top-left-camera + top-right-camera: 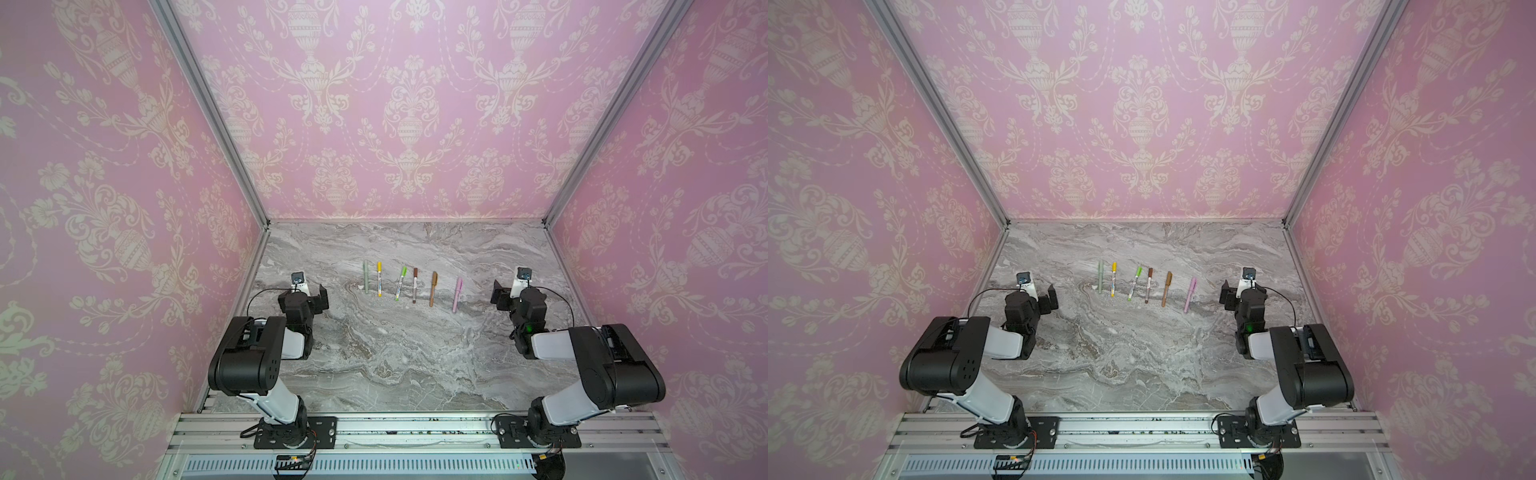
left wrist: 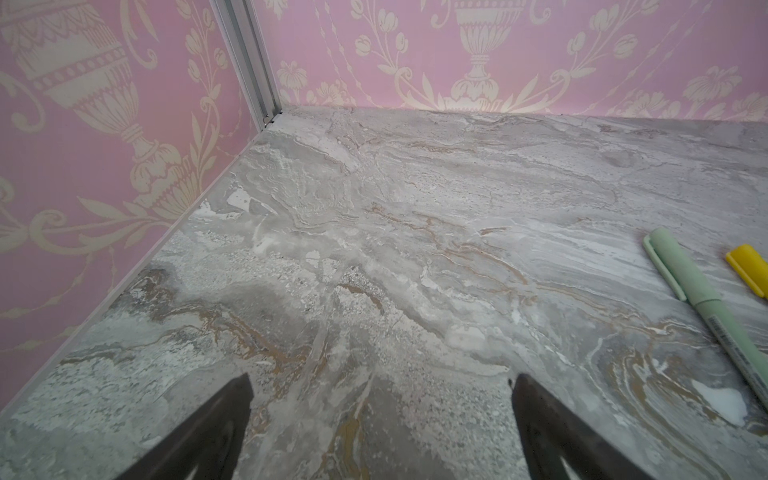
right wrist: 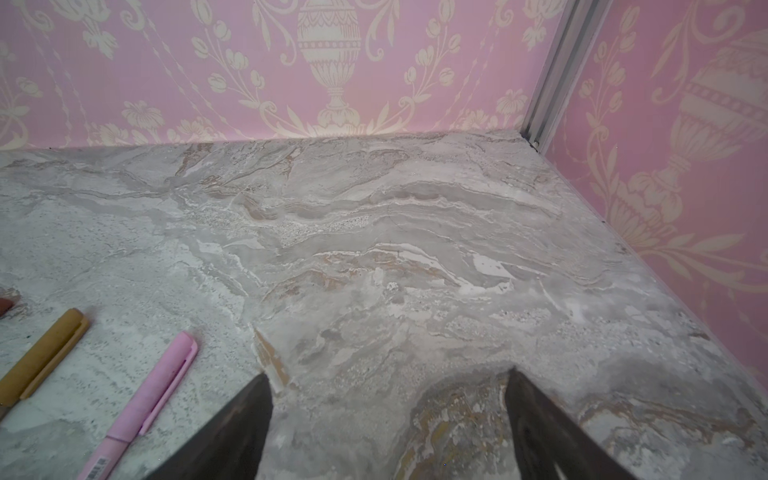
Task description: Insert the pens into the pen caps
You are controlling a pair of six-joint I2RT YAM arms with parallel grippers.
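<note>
Pens [image 1: 414, 285] lie capped in row on bench [image 1: 395, 353] in both top views.
Left wrist: left fingers [image 2: 216, 428] spread, empty; green pen [image 2: 698, 291] near, nudge would roll it.
Right wrist: right fingers [image 3: 232, 432] spread, empty; pink pen [image 3: 141, 403] likewise.

6 capped pens [image 1: 1148, 285] on table [image 1: 1142, 357]

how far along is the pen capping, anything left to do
Done: all six pens lie capped in a row, from the sage green pen to the pink pen. In hand: nothing; left gripper and right gripper are open and empty. Left: apparently nothing.
</note>
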